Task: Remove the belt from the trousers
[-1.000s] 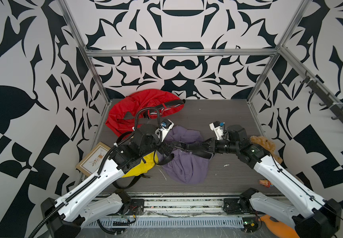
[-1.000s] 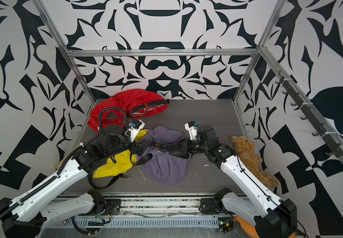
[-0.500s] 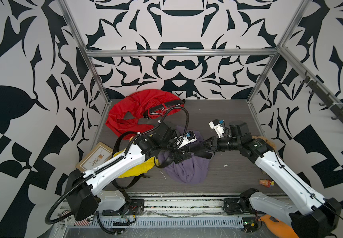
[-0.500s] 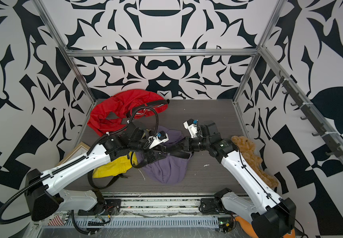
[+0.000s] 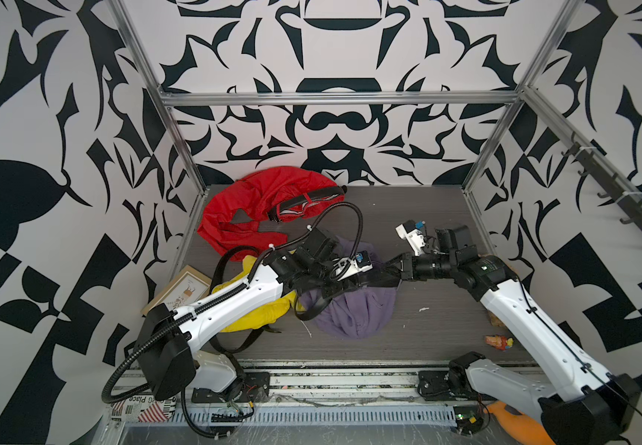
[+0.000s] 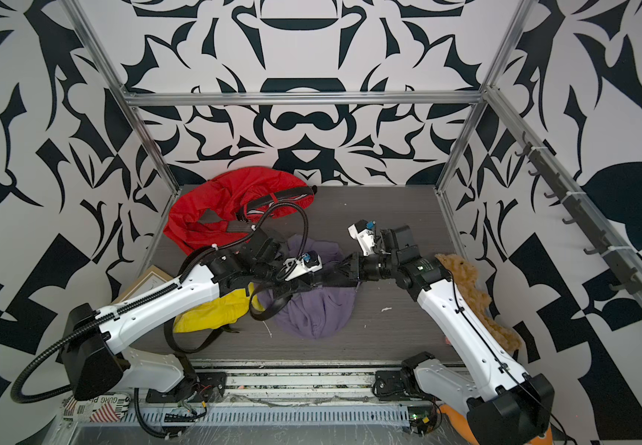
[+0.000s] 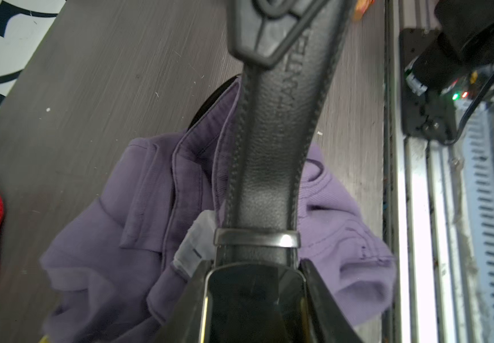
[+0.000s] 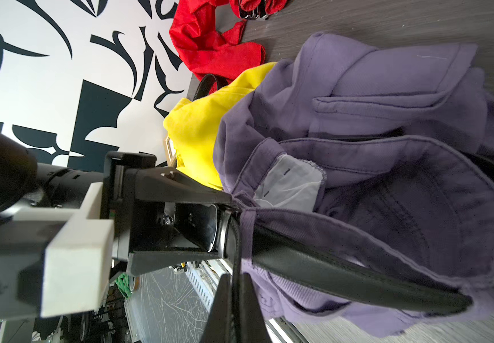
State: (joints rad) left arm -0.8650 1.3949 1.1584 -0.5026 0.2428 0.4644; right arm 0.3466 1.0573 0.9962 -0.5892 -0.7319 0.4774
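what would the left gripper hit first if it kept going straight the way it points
The left gripper holds the belt by its buckle. Straight on and down, it would likely meet the trousers, passing below the right gripper, which is pinching the same belt.

Left gripper (image 7: 254, 264) clamped partway closed, right gripper (image 8: 234, 285) pinched fully together, facing each other, tips close

- Grained black leather with a faint sheen and stitched edges on the belt (image 7: 266, 166)
- Polished, glossy metal on the buckle (image 7: 256, 285)
- Matt purple twill cloth for the trousers (image 7: 139, 208)
- Matt grey wood grain on the bench (image 7: 106, 74)
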